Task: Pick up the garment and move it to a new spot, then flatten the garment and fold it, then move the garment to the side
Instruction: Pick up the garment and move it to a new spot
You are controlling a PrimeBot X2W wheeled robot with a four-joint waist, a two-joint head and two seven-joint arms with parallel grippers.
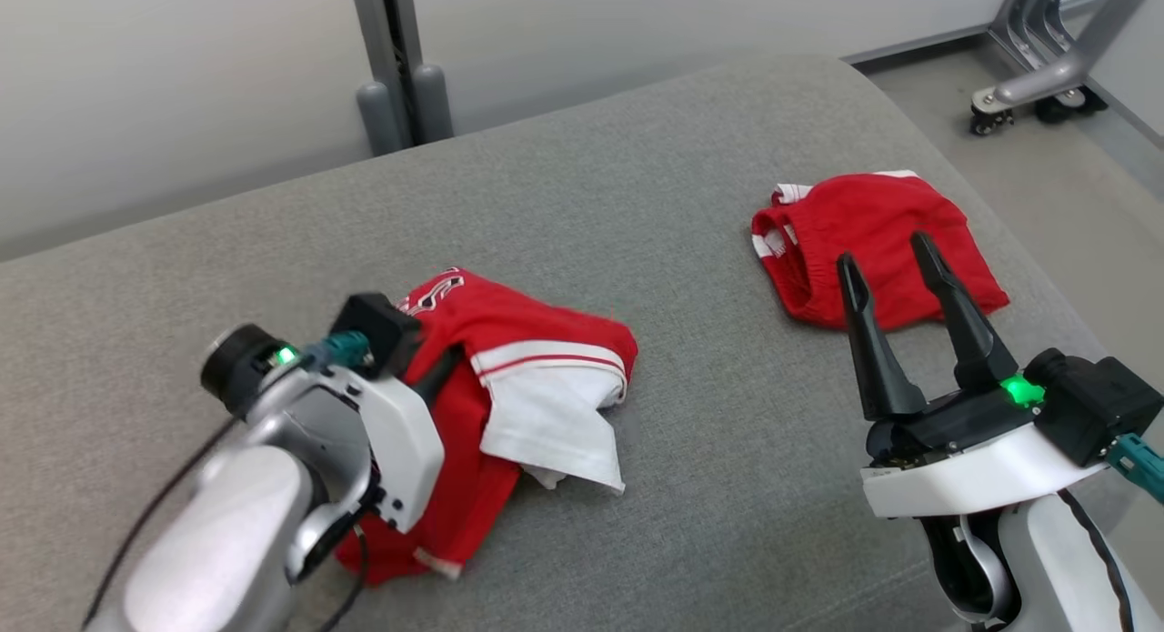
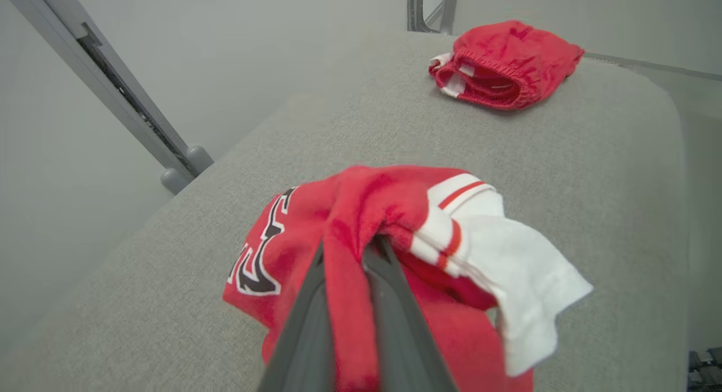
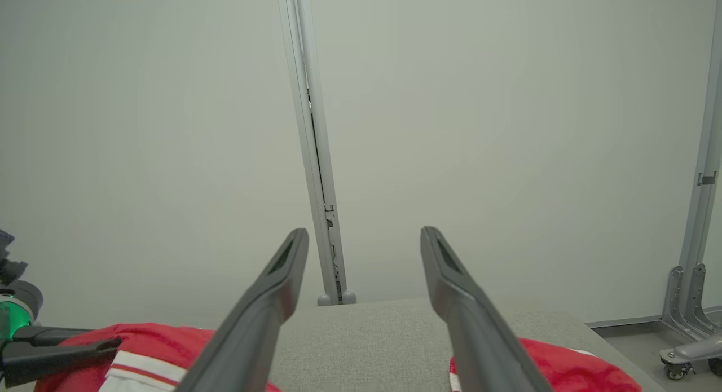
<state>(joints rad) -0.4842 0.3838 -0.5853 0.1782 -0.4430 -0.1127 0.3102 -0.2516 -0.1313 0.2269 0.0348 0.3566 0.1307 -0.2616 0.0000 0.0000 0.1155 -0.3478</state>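
Note:
The garment (image 1: pixel 536 341), a red jersey with white striped sleeves and black lettering, lies crumpled at the left of the grey padded surface (image 1: pixel 637 159). My left gripper (image 1: pixel 446 368) is shut on a red fold of it; in the left wrist view the garment (image 2: pixel 383 206) is bunched between the two dark fingers of that gripper (image 2: pixel 352 248). My right gripper (image 1: pixel 884 255) hovers open at the right with nothing between its fingers. The right wrist view has that gripper (image 3: pixel 364 234) pointing at the wall, with the garment (image 3: pixel 152 335) low at the left.
A second red piece, shorts with white trim (image 1: pixel 864 214), lies at the far right of the surface, just beyond my right fingertips. A grey upright post (image 1: pixel 400 59) stands behind the surface. A wheeled metal stand (image 1: pixel 1037 68) sits on the floor at the upper right.

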